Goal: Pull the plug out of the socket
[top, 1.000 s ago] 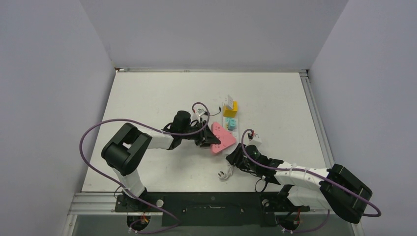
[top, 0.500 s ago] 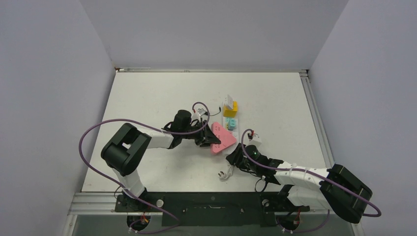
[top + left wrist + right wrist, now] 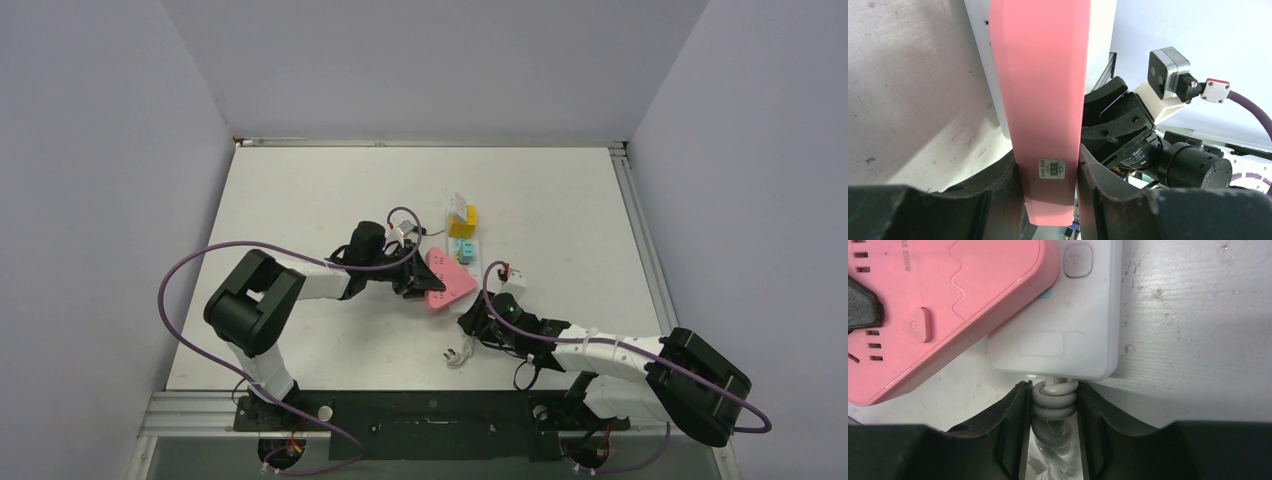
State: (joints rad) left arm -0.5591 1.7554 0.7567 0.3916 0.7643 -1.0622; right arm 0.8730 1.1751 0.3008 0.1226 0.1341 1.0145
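Observation:
The socket is a long white power strip [image 3: 470, 252] with yellow and teal outlets, lying mid-table. It also shows in the right wrist view [image 3: 1068, 330] and the left wrist view [image 3: 979, 45]. A pink triangular plug [image 3: 442, 281] sits over the strip's near outlets. My left gripper [image 3: 414, 283] is shut on the pink plug [image 3: 1043, 100], its fingers [image 3: 1098, 175] on both flat sides. My right gripper [image 3: 478, 326] is shut on the strip's coiled white cord [image 3: 1054, 402], right at the strip's near end. The pink plug [image 3: 948, 305] covers a teal outlet; its pins are hidden.
A small white piece [image 3: 457, 206] stands on the yellow outlet at the strip's far end. The cord's own white plug [image 3: 456, 355] lies on the table near my right gripper. A raised metal rail [image 3: 640, 240] runs along the table's right edge.
The strip's far end with the yellow outlet has swung a little to the left. My left gripper and the pink plug have shifted slightly left. The right gripper has moved a little left with the cord.

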